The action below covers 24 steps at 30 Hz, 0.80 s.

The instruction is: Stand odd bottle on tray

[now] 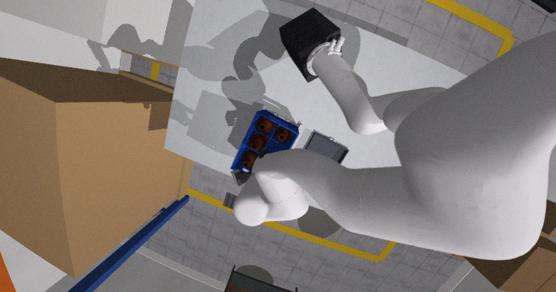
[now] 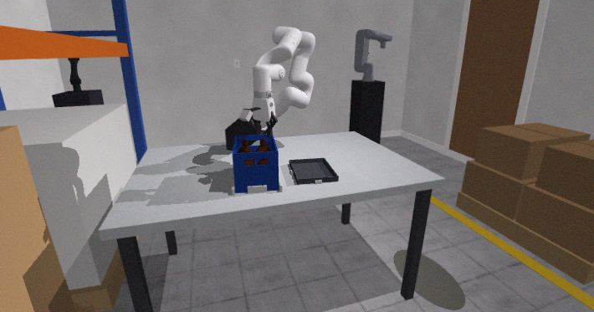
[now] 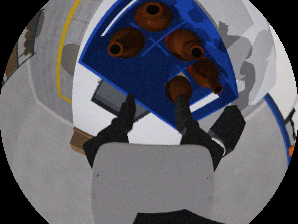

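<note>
Fingers [image 1: 264, 153] [image 2: 263, 132] of mine stand well open, with nothing held between them. They hang pointing down at the blue crate [image 1: 281, 120] [image 2: 256, 178] [image 3: 135, 82]. In the wrist view, one tip overlaps a brown bottle [image 3: 179, 89] near the crate's edge; I cannot tell whether they touch. The other tip lines up with the crate's rim, on the tray's side.

All five bottles are inside the crate. Four other necks [image 1: 282, 134] [image 2: 263, 145] [image 3: 185, 45] show in my wrist view, but I cannot tell which bottle is the odd one. On the crate's tray side, I see bare blue room between bottles. Its raised walls and thin dividers bound the room I have for moving.

The dark, low-rimmed tray [image 1: 326, 147] [image 2: 314, 171] [image 3: 111, 97] lies flat just beside the crate, with a narrow strip of table [image 1: 423, 73] [image 2: 368, 157] [image 3: 82, 90] between them. More open table extends past the tray, away from the crate.
</note>
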Available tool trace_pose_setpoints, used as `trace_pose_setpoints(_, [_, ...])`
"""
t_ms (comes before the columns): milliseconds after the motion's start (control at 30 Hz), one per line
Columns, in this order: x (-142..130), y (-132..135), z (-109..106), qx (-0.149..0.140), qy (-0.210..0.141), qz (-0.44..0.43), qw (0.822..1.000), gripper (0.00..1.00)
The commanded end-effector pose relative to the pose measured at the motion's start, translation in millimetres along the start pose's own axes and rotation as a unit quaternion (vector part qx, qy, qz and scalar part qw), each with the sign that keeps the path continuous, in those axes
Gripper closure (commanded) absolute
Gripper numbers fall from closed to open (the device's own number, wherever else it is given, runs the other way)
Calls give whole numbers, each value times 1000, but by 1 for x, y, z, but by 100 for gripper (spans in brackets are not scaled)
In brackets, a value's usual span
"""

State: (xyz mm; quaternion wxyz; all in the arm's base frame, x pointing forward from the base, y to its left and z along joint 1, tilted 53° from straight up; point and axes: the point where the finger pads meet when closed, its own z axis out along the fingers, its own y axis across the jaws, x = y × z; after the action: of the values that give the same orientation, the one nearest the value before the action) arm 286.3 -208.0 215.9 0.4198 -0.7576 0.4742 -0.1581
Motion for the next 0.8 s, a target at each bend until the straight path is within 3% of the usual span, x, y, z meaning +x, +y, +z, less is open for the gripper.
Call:
trace_pose_setpoints(0, [1, 0, -14, 1, 2, 0, 1000, 35])
trace_pose_setpoints(367, [1, 0, -19, 1, 2, 0, 1000, 35])
trace_pose_setpoints(400, [1, 0, -19, 1, 2, 0, 1000, 100])
trace_pose_setpoints(767, [1, 0, -19, 1, 2, 0, 1000, 100])
